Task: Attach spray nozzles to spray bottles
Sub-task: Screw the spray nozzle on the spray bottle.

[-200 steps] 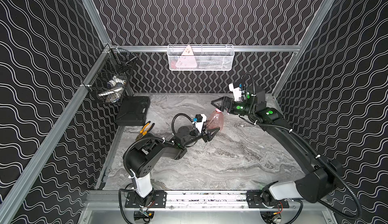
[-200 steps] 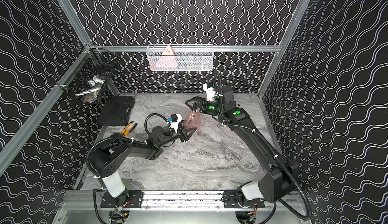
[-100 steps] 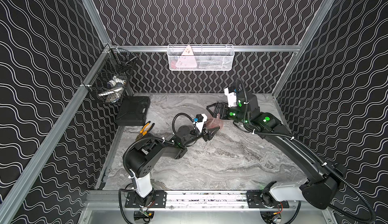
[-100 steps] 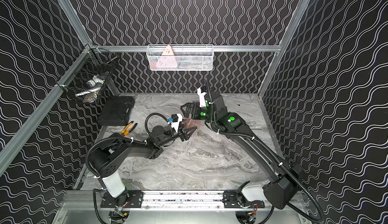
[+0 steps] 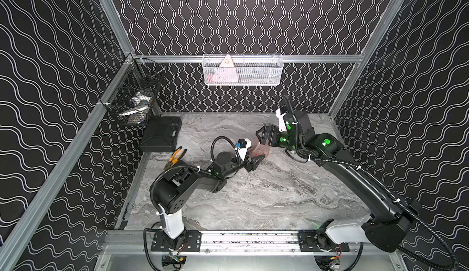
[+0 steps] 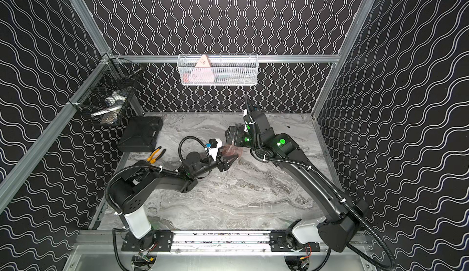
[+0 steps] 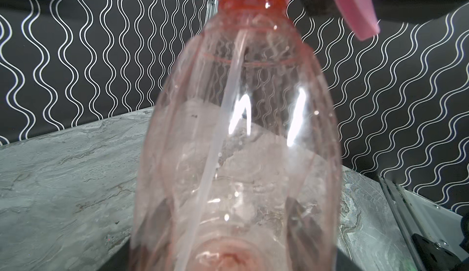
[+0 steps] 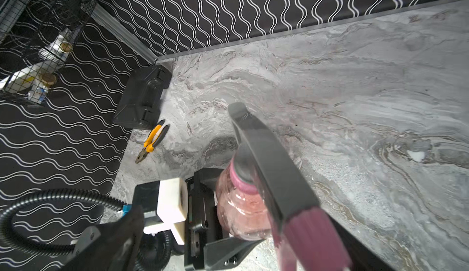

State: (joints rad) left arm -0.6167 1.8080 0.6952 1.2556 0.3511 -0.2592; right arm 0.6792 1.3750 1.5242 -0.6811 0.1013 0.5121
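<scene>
Left gripper (image 5: 257, 161) reaches in from 8 o'clock, clamped tight on bottle (image 7: 241, 142) low on its body. Bottle is just 12 o'clock of table (image 5: 253, 206) centre, neck end toward right gripper (image 5: 260, 140). Nozzle (image 8: 242, 184) on neck, tube (image 7: 223, 130) running down inside; can't tell if it's screwed tight. Right gripper at 1 o'clock of bottle, jaws spread wide around nozzle, one finger (image 8: 261, 155) alongside collar, no grip seen. Pliers (image 5: 176, 155) and case (image 5: 161, 135) at 10 o'clock.
</scene>
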